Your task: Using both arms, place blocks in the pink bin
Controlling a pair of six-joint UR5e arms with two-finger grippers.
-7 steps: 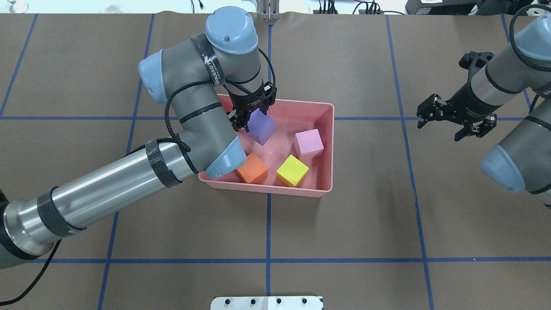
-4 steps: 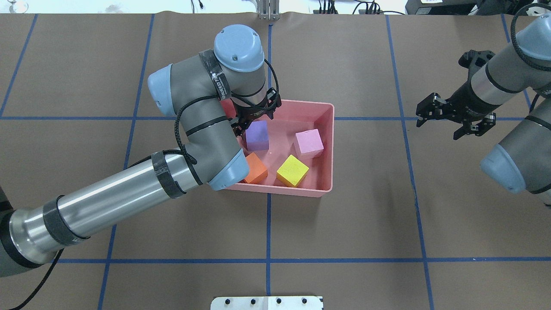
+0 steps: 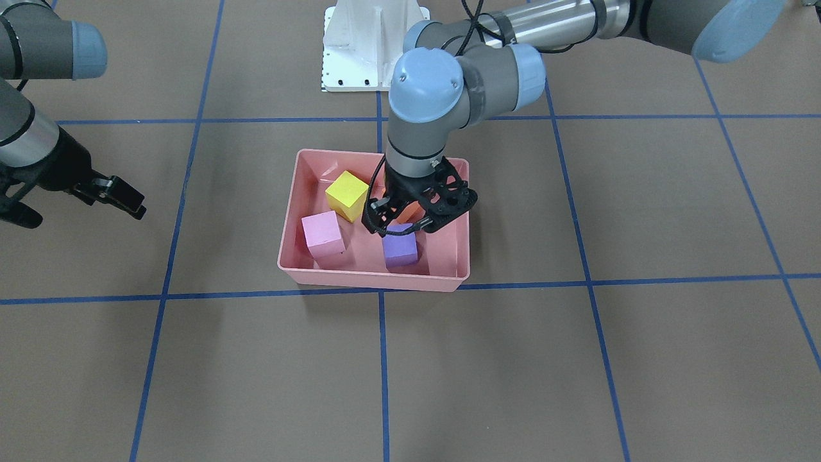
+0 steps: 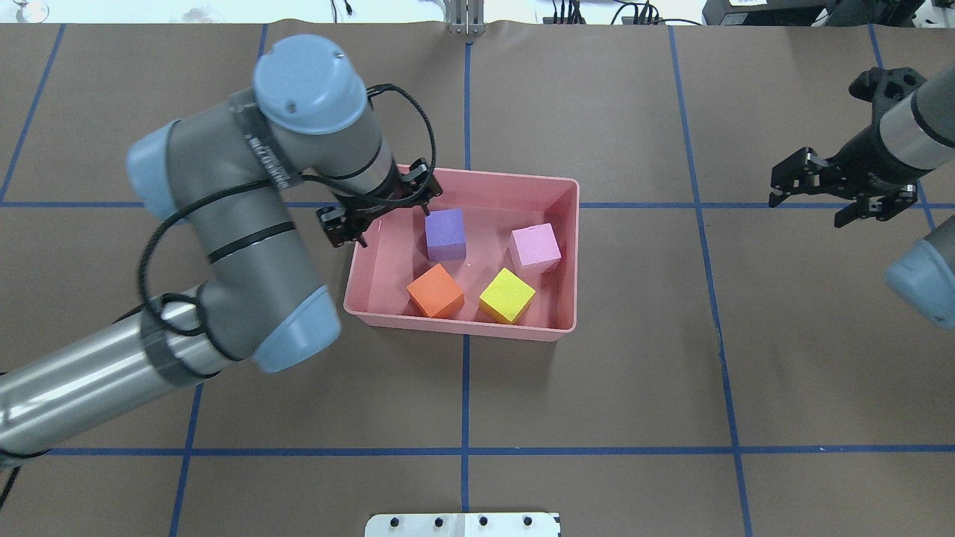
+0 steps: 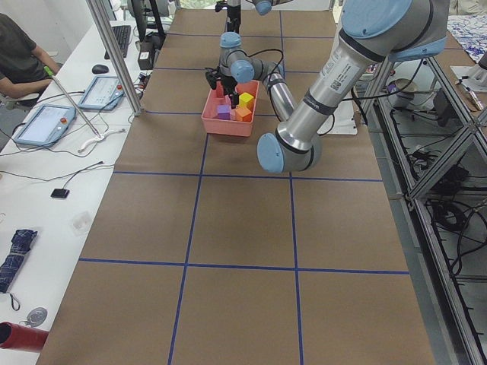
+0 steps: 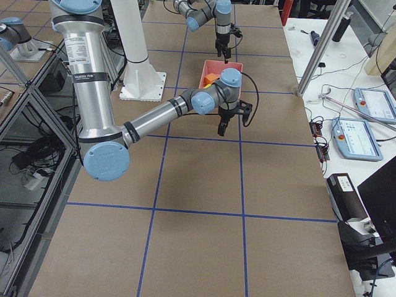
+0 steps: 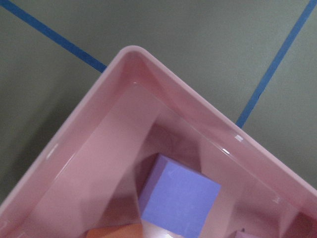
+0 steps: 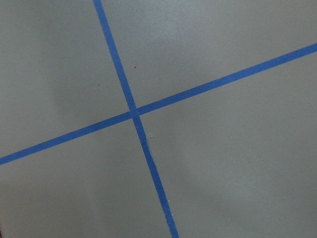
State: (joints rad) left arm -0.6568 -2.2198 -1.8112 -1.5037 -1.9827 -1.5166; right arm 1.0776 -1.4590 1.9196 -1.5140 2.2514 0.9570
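Note:
The pink bin (image 4: 573, 253) stands mid-table and holds all the blocks: purple (image 4: 445, 233), light pink (image 4: 535, 247), orange (image 4: 435, 290) and yellow (image 4: 506, 295). My left gripper (image 4: 379, 206) is open and empty, raised over the bin's far left corner, just left of the purple block. In the front-facing view it (image 3: 415, 215) hangs above the purple block (image 3: 399, 249) and hides most of the orange one. The left wrist view shows the bin corner (image 7: 129, 52) and the purple block (image 7: 181, 196). My right gripper (image 4: 843, 198) is open and empty over the table far to the right.
Brown paper with blue tape lines covers the table (image 4: 597, 388). The white pedestal base (image 3: 375, 45) stands behind the bin on the robot's side. The right wrist view shows only a tape crossing (image 8: 133, 113).
My left gripper has let go of the purple block, which now lies flat in the bin. The left gripper has drawn back to the left. My right gripper has moved further right.

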